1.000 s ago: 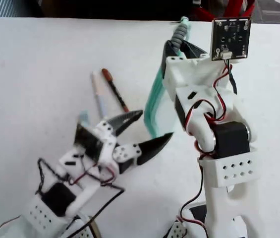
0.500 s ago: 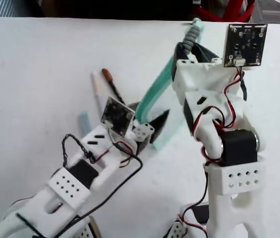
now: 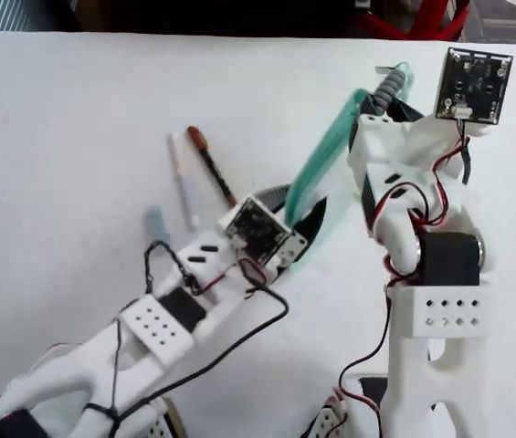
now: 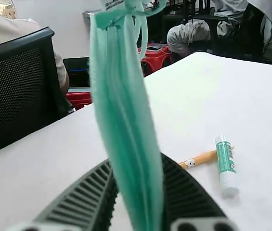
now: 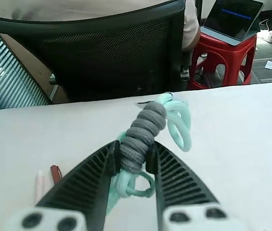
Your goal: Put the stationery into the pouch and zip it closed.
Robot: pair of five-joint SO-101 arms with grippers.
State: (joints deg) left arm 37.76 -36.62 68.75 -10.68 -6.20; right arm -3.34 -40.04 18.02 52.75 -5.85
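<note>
The teal pouch (image 3: 321, 160) hangs stretched between both grippers above the white table (image 3: 75, 109). My right gripper (image 3: 381, 102) is shut on the pouch's grey braided cord (image 5: 143, 131), which is pinched between the jaws of the right gripper (image 5: 135, 147). My left gripper (image 3: 296, 210) is shut on the pouch's lower end, where the teal fabric (image 4: 126, 125) runs up from between the jaws of the left gripper (image 4: 136, 169). A white pen (image 3: 182, 181), a brown pen with a red cap (image 3: 210, 164) and a small light-blue item (image 3: 155, 220) lie on the table left of the pouch.
In the left wrist view an orange pencil (image 4: 198, 159) and a white stick with a green cap (image 4: 225, 161) lie on the table. A black mesh chair (image 5: 107, 53) and red stools (image 5: 225, 57) stand beyond the far table edge.
My left arm swung up and right from the near table to the pouch and shut on its lower end. The right arm shifted right with the cord, pulling the pouch taut.
</note>
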